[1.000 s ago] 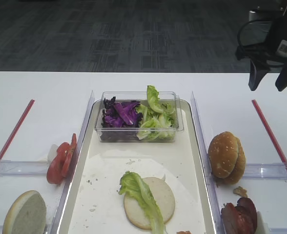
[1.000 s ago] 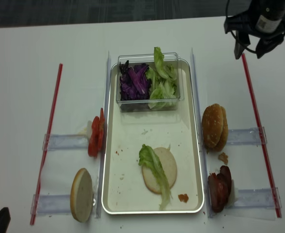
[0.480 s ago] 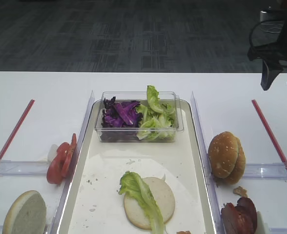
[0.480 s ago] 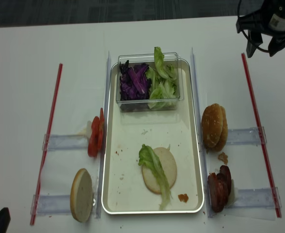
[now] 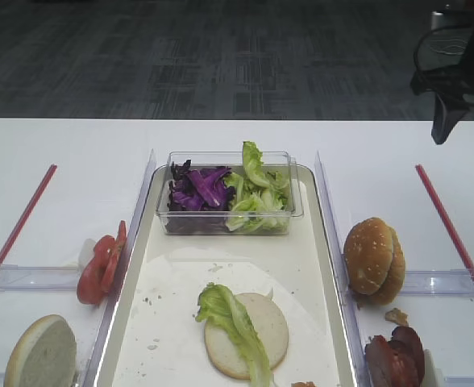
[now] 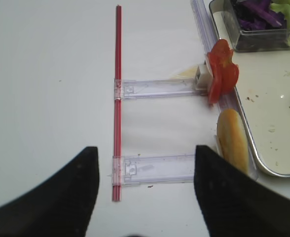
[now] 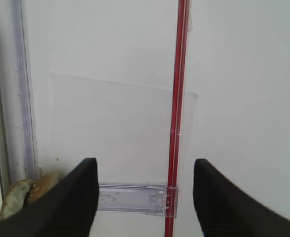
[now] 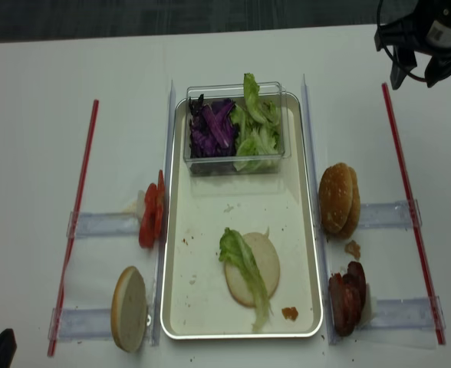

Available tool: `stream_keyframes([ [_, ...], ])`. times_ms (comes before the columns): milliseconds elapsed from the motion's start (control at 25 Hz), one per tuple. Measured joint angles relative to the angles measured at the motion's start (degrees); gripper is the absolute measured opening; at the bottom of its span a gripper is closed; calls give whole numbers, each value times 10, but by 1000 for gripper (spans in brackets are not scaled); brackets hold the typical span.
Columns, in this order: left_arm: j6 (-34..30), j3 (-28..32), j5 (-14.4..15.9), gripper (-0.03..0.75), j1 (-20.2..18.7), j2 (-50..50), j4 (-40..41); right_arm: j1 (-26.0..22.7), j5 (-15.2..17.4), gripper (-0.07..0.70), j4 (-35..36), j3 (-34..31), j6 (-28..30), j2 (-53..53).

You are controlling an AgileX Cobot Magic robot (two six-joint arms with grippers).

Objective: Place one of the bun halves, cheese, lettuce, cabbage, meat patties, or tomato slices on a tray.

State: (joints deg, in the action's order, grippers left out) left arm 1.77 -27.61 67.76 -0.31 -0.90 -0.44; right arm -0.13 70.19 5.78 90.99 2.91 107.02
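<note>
White tabletop carried the tray [image 8: 176,307], a bun half [image 8: 252,267] and lettuce [image 8: 243,264] already on it. Both grippers, right [image 7: 144,190] and left [image 6: 145,180], stood with jaws apart, holding nothing. Reaching for the meat patties [image 8: 347,299], near right, the right gripper should descend squarely and pinch one disc. No writing was legible.

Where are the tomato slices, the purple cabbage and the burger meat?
tomato slices [image 5: 100,268], first high view, middle of the red stack.
cabbage [image 5: 198,187], first high view, centre of the purple heap.
meat patties [image 8: 346,300], second high view, middle of the dark discs.
</note>
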Motion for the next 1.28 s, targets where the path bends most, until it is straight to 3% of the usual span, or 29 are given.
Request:
stream_keyframes([
  [280,0,0,0,400,0,0,0,0,2,469,11,-11,0,-53],
  [1160,0,0,0,400,0,0,0,0,1,469,11,-303,2,-232],
  [1280,0,0,0,400,0,0,0,0,-11,463,11,-337,2,-253],
])
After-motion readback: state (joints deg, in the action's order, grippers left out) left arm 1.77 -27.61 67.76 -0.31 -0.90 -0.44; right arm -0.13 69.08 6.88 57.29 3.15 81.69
